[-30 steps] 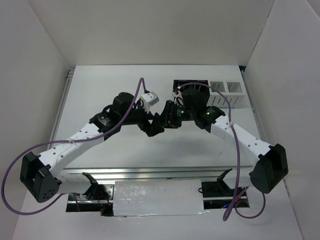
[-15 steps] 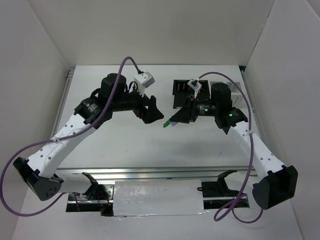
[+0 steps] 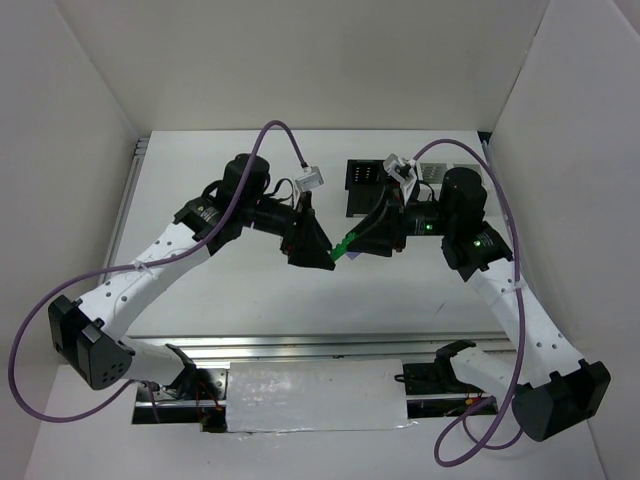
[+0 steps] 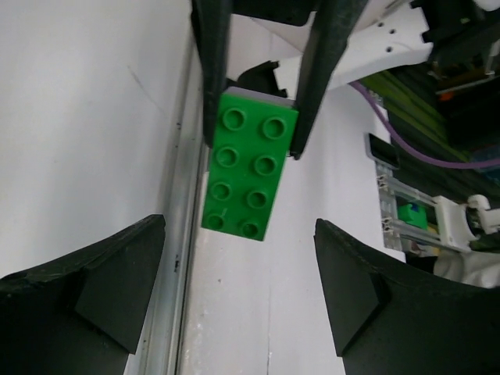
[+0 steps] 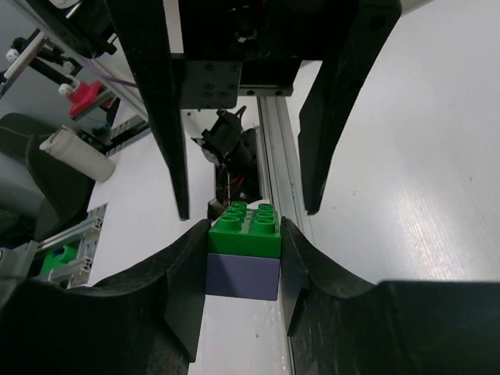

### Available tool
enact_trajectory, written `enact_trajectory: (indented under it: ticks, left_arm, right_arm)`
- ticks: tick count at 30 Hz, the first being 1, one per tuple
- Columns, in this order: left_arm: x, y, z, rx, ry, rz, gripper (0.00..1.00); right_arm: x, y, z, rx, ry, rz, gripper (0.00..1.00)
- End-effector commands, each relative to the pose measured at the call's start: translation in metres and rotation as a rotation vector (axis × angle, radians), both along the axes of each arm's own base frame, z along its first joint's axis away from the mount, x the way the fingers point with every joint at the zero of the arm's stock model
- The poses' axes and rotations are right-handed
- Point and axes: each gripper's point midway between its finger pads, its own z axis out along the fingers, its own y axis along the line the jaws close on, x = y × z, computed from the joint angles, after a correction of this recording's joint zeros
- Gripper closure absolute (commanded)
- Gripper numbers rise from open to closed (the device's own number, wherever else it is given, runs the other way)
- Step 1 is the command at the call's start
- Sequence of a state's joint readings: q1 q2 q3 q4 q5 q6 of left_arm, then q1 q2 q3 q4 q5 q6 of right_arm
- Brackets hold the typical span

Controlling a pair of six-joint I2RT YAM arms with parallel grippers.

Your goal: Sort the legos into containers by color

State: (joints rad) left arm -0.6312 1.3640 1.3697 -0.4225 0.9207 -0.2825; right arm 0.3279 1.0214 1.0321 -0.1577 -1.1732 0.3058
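My right gripper (image 5: 244, 258) is shut on a stack of two legos, a green studded brick (image 5: 244, 230) on top of a light purple one (image 5: 243, 277). In the top view the right gripper (image 3: 352, 244) holds this stack (image 3: 343, 248) above the table's middle. My left gripper (image 3: 322, 255) faces it closely from the left, jaws wide open and empty. In the left wrist view the green brick (image 4: 248, 173) sits between the right gripper's fingers (image 4: 209, 78), ahead of my open left gripper (image 4: 238, 289). The containers (image 3: 366, 180) stand at the back, partly hidden by the right arm.
An aluminium rail (image 3: 300, 345) runs along the table's near edge and shows in the left wrist view (image 4: 181, 234). White walls enclose the table on the left, back and right. The arm bases and cables sit at the near corners.
The left gripper has swung right and nearer, up to the stack. The right gripper, still holding the green and purple bricks, has shifted slightly right.
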Motion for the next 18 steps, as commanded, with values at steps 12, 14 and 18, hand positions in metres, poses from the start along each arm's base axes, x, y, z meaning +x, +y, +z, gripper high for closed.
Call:
enact_trajectory:
  ticks: [12, 14, 18]
  left_arm:
    - [-0.015, -0.013, 0.032, -0.172, 0.009, -0.153, 0.59]
    - [-0.015, -0.014, 0.031, -0.170, 0.014, -0.156, 0.65]
    - [-0.015, -0.016, 0.030, -0.174, 0.017, -0.168, 0.60]
  right_arm:
    - [-0.007, 0.002, 0.033, 0.080, -0.115, 0.022, 1.00]
    - [-0.007, 0.002, 0.032, 0.086, -0.098, 0.024, 1.00]
    - [-0.010, 0.004, 0.035, 0.100, -0.104, 0.042, 1.00]
